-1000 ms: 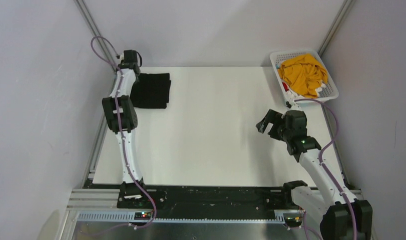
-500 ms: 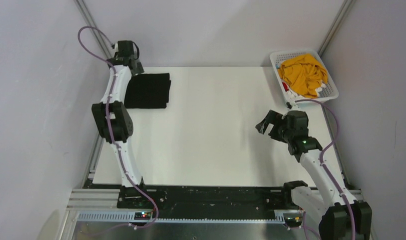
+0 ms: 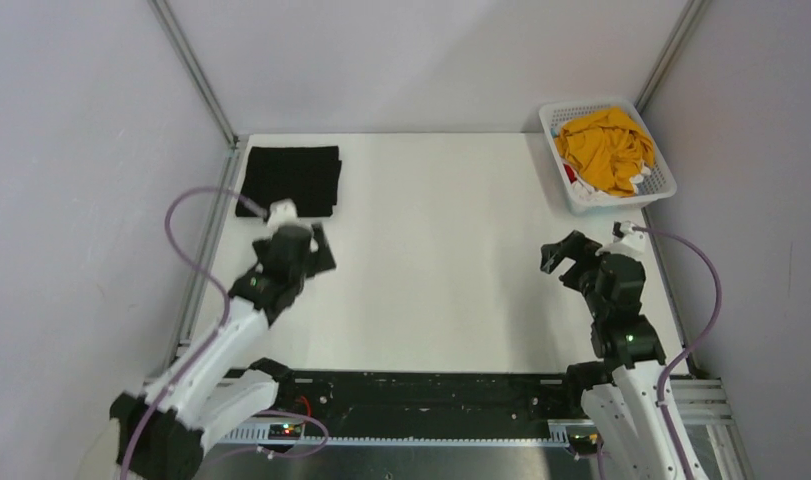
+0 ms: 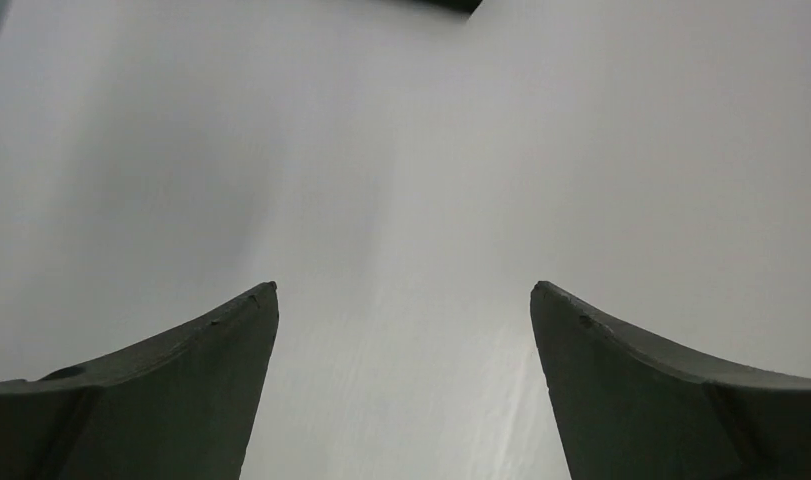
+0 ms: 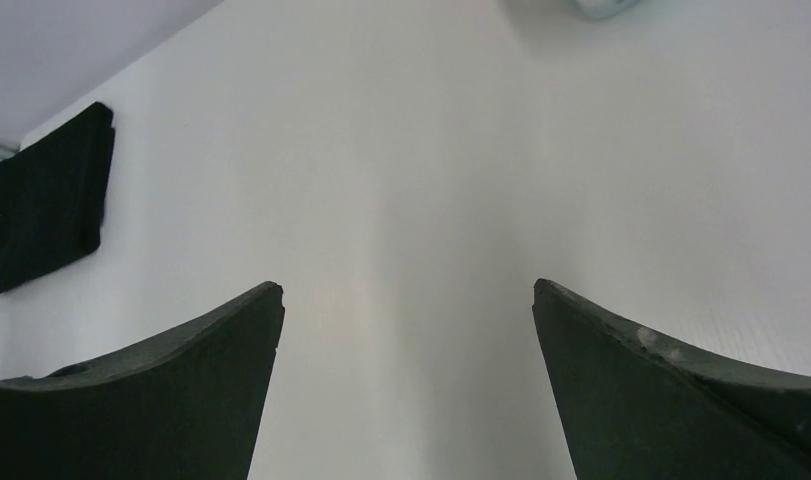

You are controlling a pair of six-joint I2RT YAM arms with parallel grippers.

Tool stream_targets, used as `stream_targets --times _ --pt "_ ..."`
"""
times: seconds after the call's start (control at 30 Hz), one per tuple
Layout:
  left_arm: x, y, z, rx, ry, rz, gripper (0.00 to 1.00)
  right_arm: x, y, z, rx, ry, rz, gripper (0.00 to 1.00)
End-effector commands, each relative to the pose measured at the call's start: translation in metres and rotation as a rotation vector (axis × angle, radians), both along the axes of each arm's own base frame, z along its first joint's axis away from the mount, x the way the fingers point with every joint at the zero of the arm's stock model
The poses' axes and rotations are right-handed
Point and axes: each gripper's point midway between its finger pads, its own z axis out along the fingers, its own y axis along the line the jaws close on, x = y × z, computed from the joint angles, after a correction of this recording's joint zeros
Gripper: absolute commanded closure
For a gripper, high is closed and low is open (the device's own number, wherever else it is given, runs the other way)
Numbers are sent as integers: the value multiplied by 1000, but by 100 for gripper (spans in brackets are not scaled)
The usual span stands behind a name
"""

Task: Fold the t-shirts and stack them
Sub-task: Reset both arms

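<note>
The black t-shirt [image 3: 289, 180] is laid folded and flat at the upper left of the surface [image 3: 431, 270], with its left edge close to the surface's left edge. The mustard-yellow t-shirt [image 3: 606, 148] is heaped in the white lattice basket [image 3: 621, 204] at the upper right corner. Bits of red cloth [image 3: 571, 177] and white cloth [image 3: 638, 181] are seen at its lower side. A broad stretch of white surface lies between shirt and basket.

The left arm [image 3: 221, 335] is bent low from the lower left, with its wrist aimed toward the upper right, just below the black t-shirt's lower edge. The left fingers [image 4: 171, 390] are spread wide and nothing is held between them.

The right arm [image 3: 626, 330] is raised from the lower right, with its wrist aimed toward the upper left, below the basket and apart from it. The right fingers [image 5: 181, 380] are likewise spread wide and nothing is held.
</note>
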Motion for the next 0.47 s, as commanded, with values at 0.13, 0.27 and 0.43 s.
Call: stream_targets --times 0.13,0.27,0.43 --pt "-50 24 -40 -154 -220 98 0 -6 -29 3 -15 -122 -161 1" --pt "-53 24 -29 -176 -282 86 0 -4 -31 -7 -27 -98 -173 0" --pt "-56 25 -24 -198 -322 77 0 2 -31 -20 -42 -52 -173 1"
